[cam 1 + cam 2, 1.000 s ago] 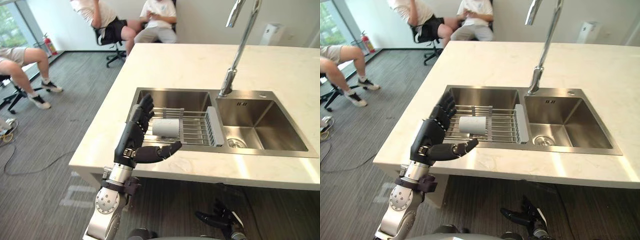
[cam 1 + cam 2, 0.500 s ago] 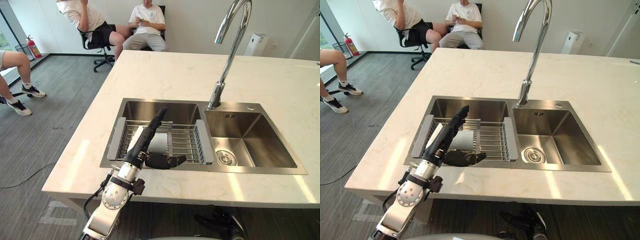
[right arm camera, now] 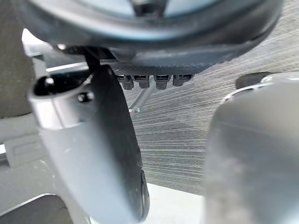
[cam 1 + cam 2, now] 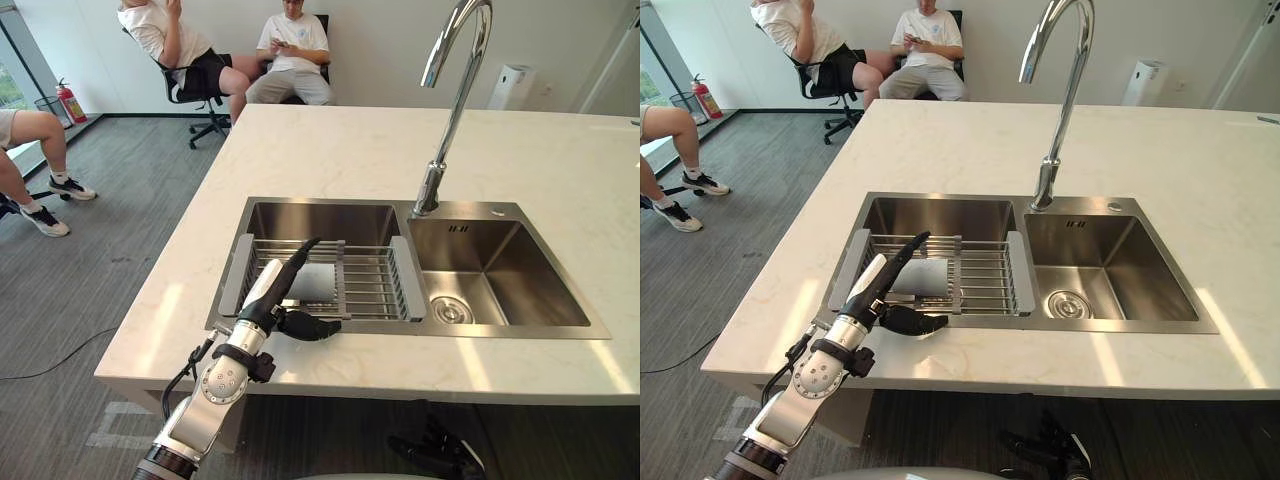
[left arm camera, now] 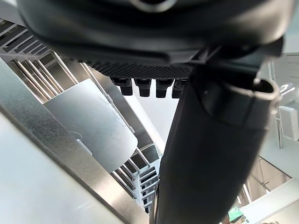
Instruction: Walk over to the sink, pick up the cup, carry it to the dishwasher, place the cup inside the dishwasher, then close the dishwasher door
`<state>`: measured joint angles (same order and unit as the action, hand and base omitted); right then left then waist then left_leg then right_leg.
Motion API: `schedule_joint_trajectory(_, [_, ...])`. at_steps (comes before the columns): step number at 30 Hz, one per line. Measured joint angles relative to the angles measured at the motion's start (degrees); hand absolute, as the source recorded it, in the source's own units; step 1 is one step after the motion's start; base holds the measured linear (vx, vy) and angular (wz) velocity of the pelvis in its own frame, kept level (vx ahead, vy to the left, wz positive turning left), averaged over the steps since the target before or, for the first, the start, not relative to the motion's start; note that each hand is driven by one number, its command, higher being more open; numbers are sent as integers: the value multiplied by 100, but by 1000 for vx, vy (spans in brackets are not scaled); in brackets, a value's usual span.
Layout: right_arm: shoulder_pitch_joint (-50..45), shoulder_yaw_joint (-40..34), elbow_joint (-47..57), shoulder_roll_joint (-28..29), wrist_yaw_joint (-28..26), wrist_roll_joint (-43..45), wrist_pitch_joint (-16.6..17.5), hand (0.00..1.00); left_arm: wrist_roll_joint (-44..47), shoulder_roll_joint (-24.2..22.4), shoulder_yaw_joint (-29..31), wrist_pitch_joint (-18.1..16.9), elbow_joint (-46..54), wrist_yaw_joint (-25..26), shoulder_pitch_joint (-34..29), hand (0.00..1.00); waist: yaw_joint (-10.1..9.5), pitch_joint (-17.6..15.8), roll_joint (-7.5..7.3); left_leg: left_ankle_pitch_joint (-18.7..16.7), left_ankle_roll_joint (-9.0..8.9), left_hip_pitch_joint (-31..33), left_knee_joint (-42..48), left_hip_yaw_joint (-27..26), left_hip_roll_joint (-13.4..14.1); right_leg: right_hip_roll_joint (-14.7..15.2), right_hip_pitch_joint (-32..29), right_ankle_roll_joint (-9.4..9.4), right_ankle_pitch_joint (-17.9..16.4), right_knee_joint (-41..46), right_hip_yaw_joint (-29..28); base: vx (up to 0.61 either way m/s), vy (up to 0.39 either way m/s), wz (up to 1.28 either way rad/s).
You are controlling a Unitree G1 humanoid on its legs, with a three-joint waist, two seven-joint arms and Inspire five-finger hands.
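Cup, pale grey, cylindrical, lies sideways on steel wire rack in sink's left basin, long axis along bench front. Left hand nearer: fingers straight above it, thumb spread, nothing gripped. Right hand hangs low, relaxed.

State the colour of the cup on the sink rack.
Plain whitish grey cup, clearest in the left wrist view.

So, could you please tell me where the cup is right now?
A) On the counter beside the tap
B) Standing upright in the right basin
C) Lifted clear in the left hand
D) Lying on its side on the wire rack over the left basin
D: the cup lies on its side on the wire rack across the left basin, and the left hand is alongside it with straight fingers, not yet gripping.
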<state>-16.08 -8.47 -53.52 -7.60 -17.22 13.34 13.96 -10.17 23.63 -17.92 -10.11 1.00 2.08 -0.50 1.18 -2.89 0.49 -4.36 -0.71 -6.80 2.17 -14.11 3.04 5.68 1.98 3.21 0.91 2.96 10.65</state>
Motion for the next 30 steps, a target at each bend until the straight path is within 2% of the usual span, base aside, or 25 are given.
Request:
schedule_joint_trajectory(13, [-29,48,-15,6,-38,-125,-74,100,1140,276,-88,110,-423,-16,670,100,134,-3,5,121,-20,-200,-294,-79,-29,-72,102,33,117,-180,-77,-12,-5,-3])
schedule_joint_trajectory(19, [9,118,-14,1,-39,-124,-87,100,1085,313,-86,180,-592,21,996,100,145,-7,6,120,-20,-249,-320,-81,-36,-74,152,31,119,-203,-78,-6,-2,0])
schedule_joint_trajectory(30, [-32,264,3,-7,-57,-123,-170,100,428,507,-86,635,-1408,67,1339,100,286,-81,3,120,-21,-312,-358,-100,-33,-79,196,31,117,-205,-97,-18,-5,0])
